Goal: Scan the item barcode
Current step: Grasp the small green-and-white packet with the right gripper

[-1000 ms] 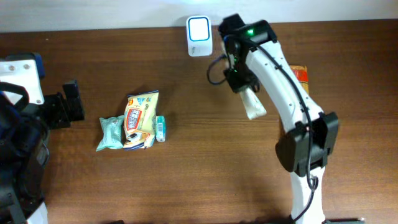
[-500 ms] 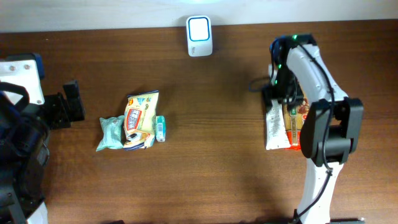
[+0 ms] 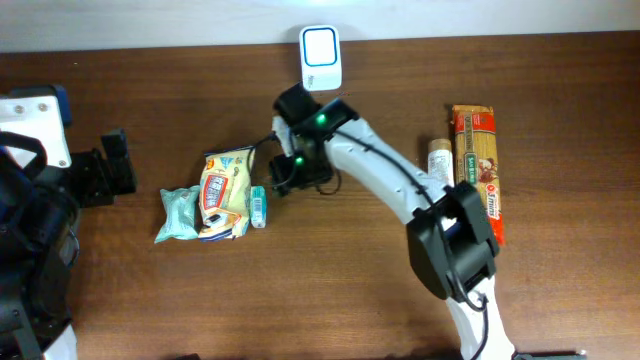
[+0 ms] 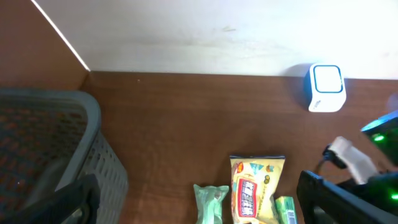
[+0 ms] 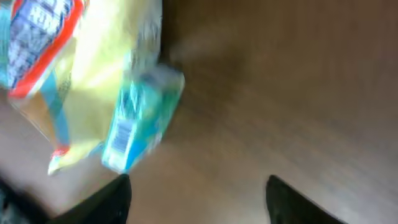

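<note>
A pile of items lies left of centre: a yellow snack bag (image 3: 224, 190), a mint-green packet (image 3: 178, 213) and a small green box (image 3: 258, 205). The white scanner (image 3: 320, 58) stands at the back edge. My right gripper (image 3: 285, 178) hovers just right of the green box, open and empty. The blurred right wrist view shows the green box (image 5: 140, 121) and yellow bag (image 5: 81, 81) ahead of the open gripper (image 5: 196, 205). My left gripper (image 3: 110, 165) rests open at the far left. In its view (image 4: 199, 208), the bag (image 4: 255, 190) and scanner (image 4: 326, 87) show.
A long pasta packet (image 3: 478, 170) and a small pale packet (image 3: 438, 158) lie side by side at the right. A grey basket (image 4: 56, 143) stands at the left by my left arm. The right arm stretches diagonally across the table's middle.
The right gripper opened and left the pale packet beside the pasta at the right. It then swung left across the table to the pile. The left arm stayed still.
</note>
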